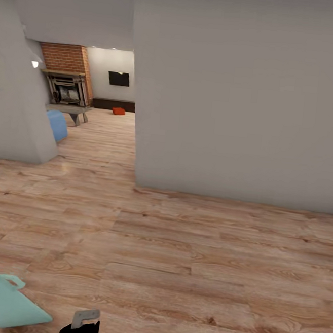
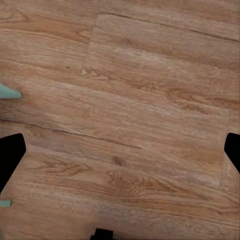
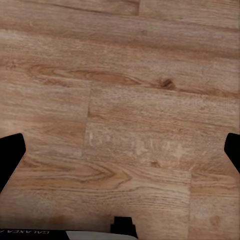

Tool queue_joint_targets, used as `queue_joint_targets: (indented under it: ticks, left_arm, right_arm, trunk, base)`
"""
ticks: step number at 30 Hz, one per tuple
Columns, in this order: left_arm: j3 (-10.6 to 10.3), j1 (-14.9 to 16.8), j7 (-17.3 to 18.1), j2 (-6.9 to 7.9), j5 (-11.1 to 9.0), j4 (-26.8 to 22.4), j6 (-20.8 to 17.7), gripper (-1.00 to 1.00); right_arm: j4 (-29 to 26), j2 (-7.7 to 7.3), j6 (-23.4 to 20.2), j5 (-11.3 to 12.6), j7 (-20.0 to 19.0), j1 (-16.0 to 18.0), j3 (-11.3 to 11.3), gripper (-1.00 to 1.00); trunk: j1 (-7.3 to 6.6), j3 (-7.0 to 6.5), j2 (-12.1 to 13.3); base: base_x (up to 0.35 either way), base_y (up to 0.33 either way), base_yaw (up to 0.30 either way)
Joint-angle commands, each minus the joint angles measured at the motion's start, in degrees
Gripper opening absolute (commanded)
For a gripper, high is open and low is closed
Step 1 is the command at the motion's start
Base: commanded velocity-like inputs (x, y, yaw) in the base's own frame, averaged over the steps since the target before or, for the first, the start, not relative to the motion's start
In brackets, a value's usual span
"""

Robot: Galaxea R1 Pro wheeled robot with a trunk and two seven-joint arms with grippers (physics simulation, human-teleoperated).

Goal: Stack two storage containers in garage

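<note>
Orange-red container far ahead, well beyond both grippers.

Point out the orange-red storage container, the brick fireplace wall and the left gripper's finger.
storage container [image 1: 119, 111], head view, its visible orange side.
brick fireplace wall [image 1: 65, 58], head view, the bricks above the mantel.
left gripper's finger [image 2: 10, 155], left wrist view, the black fingertip.

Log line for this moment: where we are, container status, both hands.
location: hallway, wood-plank floor | storage container far ahead near brick fireplace | left hand open, empty | right hand open, empty
</note>
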State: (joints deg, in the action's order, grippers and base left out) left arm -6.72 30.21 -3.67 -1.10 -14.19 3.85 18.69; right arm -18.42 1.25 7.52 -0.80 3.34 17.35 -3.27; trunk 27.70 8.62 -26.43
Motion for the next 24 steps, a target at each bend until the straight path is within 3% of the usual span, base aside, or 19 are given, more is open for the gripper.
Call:
queue_joint_targets:
  ticks: [1, 24]
  left_arm:
    - [-0.5, 0.1, -0.1, -0.04, -0.4, 0.3, 0.4, 1.0]
    - [-0.5, 0.1, -0.2, -0.12, -0.4, 0.2, 0.3, 1.0]
  right_arm:
    - [0.0, -0.02, 0.1, -0.1, 0.3, 0.1, -0.3, 1.0]
    - [0.0, -0.02, 0.1, -0.1, 0.3, 0.1, -0.3, 1.0]
  trunk:
    - [0.06, 0.11, -0.1]
    - [0.06, 0.11, -0.1]
  base:
    - [0.327, 0.076, 0.0]
    - [0.328, 0.009, 0.0]
